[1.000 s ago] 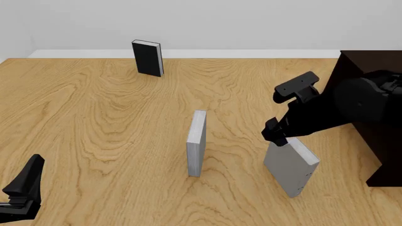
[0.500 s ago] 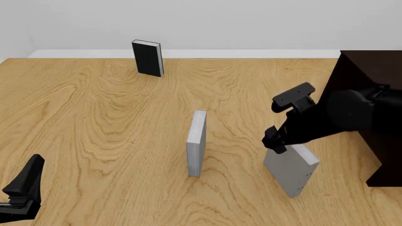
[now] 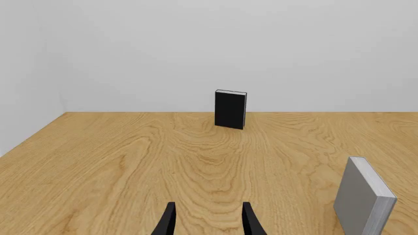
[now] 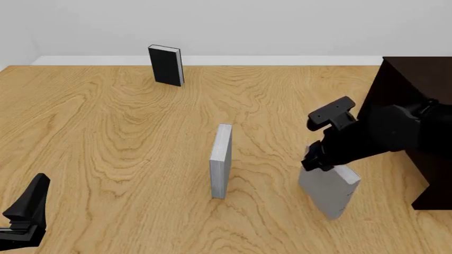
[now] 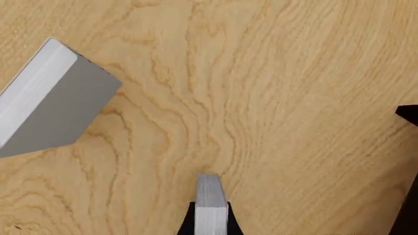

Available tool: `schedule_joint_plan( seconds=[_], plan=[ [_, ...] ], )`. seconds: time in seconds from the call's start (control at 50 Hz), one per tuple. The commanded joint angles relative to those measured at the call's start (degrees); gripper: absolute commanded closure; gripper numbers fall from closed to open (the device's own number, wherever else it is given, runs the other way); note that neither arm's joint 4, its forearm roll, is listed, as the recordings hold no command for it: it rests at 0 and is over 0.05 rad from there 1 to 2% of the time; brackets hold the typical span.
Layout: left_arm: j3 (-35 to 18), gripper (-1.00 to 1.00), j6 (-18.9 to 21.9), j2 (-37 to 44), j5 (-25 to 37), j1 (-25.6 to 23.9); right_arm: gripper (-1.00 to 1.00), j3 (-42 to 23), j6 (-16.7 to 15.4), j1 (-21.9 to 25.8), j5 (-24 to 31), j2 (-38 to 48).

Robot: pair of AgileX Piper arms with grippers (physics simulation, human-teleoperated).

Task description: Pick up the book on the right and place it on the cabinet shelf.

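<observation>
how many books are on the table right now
3: a black book upright at the back, a slim grey book mid-table, and the thick grey book under the right tool.

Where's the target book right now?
In the front view, the book stands on the table's near right, between the slimmer grey book and the dark cabinet, its top in the right pincer.

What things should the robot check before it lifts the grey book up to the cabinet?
1. Right gripper shut on the book: ok; the right wrist view shows the book's edge between the fingers.
2. Book off the table: cannot tell.
3. Slim grey book clear of the held one: ok, it stands apart.
4. Cabinet close by on the right: ok.
5. Shelf free: cannot tell, its inside is out of view.
6. Left gripper out of the way: ok, open and holding nothing.
</observation>
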Motion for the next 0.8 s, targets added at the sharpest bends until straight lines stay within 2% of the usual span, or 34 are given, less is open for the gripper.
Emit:
schedule_joint_plan(
  seconds=[0.02,0.24,0.28,0.32,0.36,0.4,0.46,0.5,0.56,0.58,0.62,0.64,0.68,0.7,0.74,0.8],
  plan=[
    [0.0,-1.0,0.0,0.0,0.0,0.0,1.0,-1.6,-0.1,-0.2,2.3,-1.7],
    [0.0,-1.0,0.0,0.0,0.0,0.0,1.0,-6.9,-1.6,-1.2,8.2,-4.8],
    [0.0,-1.0,0.0,0.0,0.0,0.0,1.0,-8.0,-2.9,-1.8,9.2,-5.5],
    [0.0,-1.0,0.0,0.0,0.0,0.0,1.0,-9.3,-2.0,-1.7,10.1,-6.0],
    [0.0,-1.0,0.0,0.0,0.0,0.0,1.0,-9.6,-3.9,-2.6,10.6,-6.8],
    [0.0,-1.0,0.0,0.0,0.0,0.0,1.0,-10.6,-3.8,-2.1,11.3,-7.5],
    [0.0,-1.0,0.0,0.0,0.0,0.0,1.0,-11.1,-9.0,-4.1,10.6,-9.3],
    [0.0,-1.0,0.0,0.0,0.0,0.0,1.0,-11.5,-9.1,-3.6,11.4,-9.7],
    [0.0,-1.0,0.0,0.0,0.0,0.0,1.0,-12.8,-10.8,-2.3,12.0,-10.8],
    [0.0,-1.0,0.0,0.0,0.0,0.0,1.0,-13.2,-12.1,-3.6,11.8,-11.8],
    [0.0,-1.0,0.0,0.0,0.0,0.0,1.0,-14.7,-11.5,-2.9,12.5,-12.0],
    [0.0,-1.0,0.0,0.0,0.0,0.0,1.0,-15.0,-12.7,-3.7,12.4,-12.8],
    [0.0,-1.0,0.0,0.0,0.0,0.0,1.0,-15.6,-12.0,-2.0,13.2,-12.9],
    [0.0,-1.0,0.0,0.0,0.0,0.0,1.0,-15.3,-13.8,-2.7,12.6,-13.7],
    [0.0,-1.0,0.0,0.0,0.0,0.0,1.0,-15.6,-13.5,-1.9,13.1,-13.9],
    [0.0,-1.0,0.0,0.0,0.0,0.0,1.0,-15.5,-15.1,-2.1,12.7,-14.6]
  ],
)
